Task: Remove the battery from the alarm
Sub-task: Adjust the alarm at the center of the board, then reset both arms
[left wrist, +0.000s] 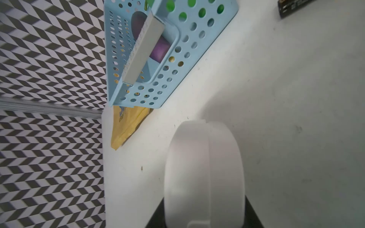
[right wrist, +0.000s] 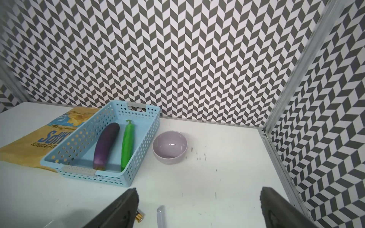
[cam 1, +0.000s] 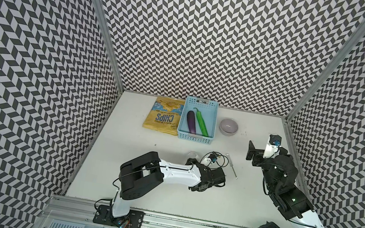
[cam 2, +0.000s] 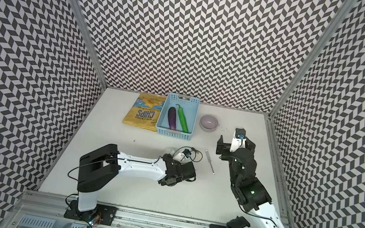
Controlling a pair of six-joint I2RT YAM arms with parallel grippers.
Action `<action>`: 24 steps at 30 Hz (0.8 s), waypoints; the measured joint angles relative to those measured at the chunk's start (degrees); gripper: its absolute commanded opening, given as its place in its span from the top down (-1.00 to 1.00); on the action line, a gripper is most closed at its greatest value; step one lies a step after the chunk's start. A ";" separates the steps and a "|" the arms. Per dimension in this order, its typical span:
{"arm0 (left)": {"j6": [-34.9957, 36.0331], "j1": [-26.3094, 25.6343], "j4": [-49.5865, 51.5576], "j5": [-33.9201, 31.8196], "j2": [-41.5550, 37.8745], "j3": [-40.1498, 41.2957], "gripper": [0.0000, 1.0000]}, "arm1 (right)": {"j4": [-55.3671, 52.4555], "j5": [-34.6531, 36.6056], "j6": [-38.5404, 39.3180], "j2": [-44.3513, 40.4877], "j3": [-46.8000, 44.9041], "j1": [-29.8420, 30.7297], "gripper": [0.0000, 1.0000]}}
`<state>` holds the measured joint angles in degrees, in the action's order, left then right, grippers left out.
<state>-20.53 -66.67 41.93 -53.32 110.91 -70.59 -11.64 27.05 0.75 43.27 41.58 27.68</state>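
**A:** Battery (right wrist: 139, 217) first: where is it lying?

**B:** On the surface (cam 1: 186, 204), out of the alarm (left wrist: 205, 167) by the look of it, just beside the clear handle of the screwdriver (cam 1: 232, 166). Only its gold end shows from the right wrist.

**A:** So what is the step in hand?

**B:** I judge it is putting the alarm down. Lower it slowly, lay it flat, and let go only once it rests, well short of the battery so nothing rolls.

**A:** Nearest first, then: what grips it?

**B:** The left end effector (left wrist: 204, 209) is clamped on the alarm, one finger on each broad side, its rim towards the wrist camera. Whether the alarm touches the surface I cannot tell.

**A:** And farther out?

**B:** The right end effector (right wrist: 199, 195) hangs raised with its jaws spread wide and nothing between them, near the battery and the screwdriver, facing the bowl (right wrist: 167, 160) farther back.
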 measured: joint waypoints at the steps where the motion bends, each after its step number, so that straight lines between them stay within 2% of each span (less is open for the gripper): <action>1: 0.11 -0.48 0.44 -0.92 0.72 -0.42 0.25 | -0.17 0.37 -0.31 -0.20 -0.22 -0.09 -0.99; 4: 0.48 -1.42 0.57 -0.85 1.27 -0.74 -0.34 | -0.57 1.20 -1.29 -0.61 -0.68 -0.59 -0.99; 9: 2.84 -1.97 -3.58 5.77 -0.09 0.35 -0.96 | -0.26 1.27 -2.86 -0.44 -1.51 -3.48 -0.99; 14: 5.81 -0.70 -13.03 18.34 -12.46 7.13 -1.00 | 3.65 -1.38 -5.84 1.90 -3.98 -11.32 -0.99; 17: 5.99 3.39 -20.87 25.77 -23.76 12.37 -1.00 | 8.68 -3.52 -8.04 4.44 -8.02 -17.38 -0.99; 20: 5.75 11.82 -28.76 31.69 -34.77 18.56 -1.00 | 17.97 -4.00 -9.11 8.55 -14.60 -21.94 -0.99; 24: 4.24 27.19 -37.83 36.26 -47.56 27.80 -1.00 | 30.40 -4.70 -8.41 16.61 -21.97 -24.37 -0.99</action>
<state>-16.29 -39.48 4.10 -17.06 63.35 -42.78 18.76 22.35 -7.66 59.88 19.62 3.31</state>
